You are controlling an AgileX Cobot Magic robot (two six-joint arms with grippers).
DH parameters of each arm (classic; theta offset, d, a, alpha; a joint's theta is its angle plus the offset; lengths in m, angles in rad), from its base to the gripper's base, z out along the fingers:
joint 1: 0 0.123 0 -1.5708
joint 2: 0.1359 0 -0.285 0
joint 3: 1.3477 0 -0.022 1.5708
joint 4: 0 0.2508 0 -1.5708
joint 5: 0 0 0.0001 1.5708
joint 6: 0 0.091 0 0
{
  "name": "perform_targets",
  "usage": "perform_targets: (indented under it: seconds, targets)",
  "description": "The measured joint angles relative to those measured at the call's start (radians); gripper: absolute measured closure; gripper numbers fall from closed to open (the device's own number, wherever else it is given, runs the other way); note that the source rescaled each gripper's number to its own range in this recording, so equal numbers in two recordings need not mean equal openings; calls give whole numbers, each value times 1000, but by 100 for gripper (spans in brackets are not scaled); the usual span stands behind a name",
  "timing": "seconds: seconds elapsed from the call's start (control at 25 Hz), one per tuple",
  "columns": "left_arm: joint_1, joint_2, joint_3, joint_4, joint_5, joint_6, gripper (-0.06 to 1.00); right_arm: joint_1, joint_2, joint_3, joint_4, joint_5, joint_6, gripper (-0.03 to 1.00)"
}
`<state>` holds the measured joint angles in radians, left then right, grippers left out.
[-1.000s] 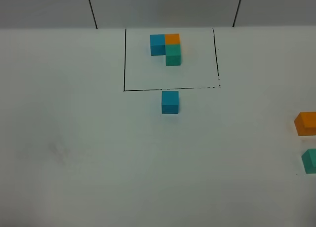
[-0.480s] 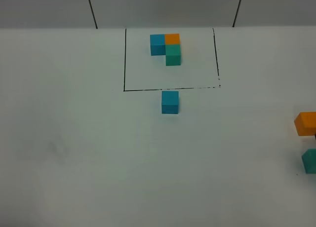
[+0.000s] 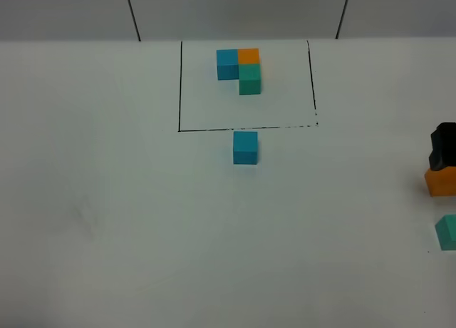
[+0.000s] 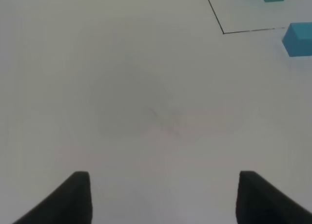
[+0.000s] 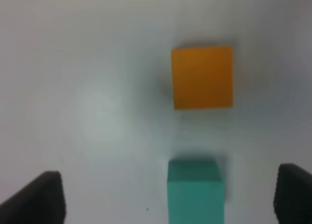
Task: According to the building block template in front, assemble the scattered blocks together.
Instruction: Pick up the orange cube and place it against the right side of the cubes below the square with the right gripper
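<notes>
The building block template (image 3: 241, 69) is a sky-blue, orange and teal-green L inside a thin black rectangle at the back. A loose sky-blue cube (image 3: 245, 147) sits just in front of the frame and also shows in the left wrist view (image 4: 298, 39). A loose orange cube (image 3: 442, 182) and a loose teal-green cube (image 3: 447, 232) lie at the right edge. A black part of my right arm (image 3: 443, 147) hangs over the orange cube's far side. My right gripper (image 5: 168, 187) is open above the orange cube (image 5: 202, 77) and teal-green cube (image 5: 196, 191), holding nothing. My left gripper (image 4: 163, 195) is open and empty over bare table.
The white table (image 3: 114, 221) spreads wide at the left and front. The frame's drawn line (image 3: 242, 128) runs just behind the loose sky-blue cube. A grey wall with two dark seams (image 3: 132, 14) stands at the back.
A black part of my right arm has come into the exterior view at the right edge, over the orange cube. The cubes have not moved.
</notes>
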<state>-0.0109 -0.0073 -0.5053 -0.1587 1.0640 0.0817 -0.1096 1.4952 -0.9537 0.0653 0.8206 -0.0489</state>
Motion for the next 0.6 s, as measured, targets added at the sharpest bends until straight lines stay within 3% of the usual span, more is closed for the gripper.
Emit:
perform_targets:
  seconds: [0.6]
  targets:
    - [0,0,0,0,0,0,58,-23,223,-1,36,-149,-71,23]
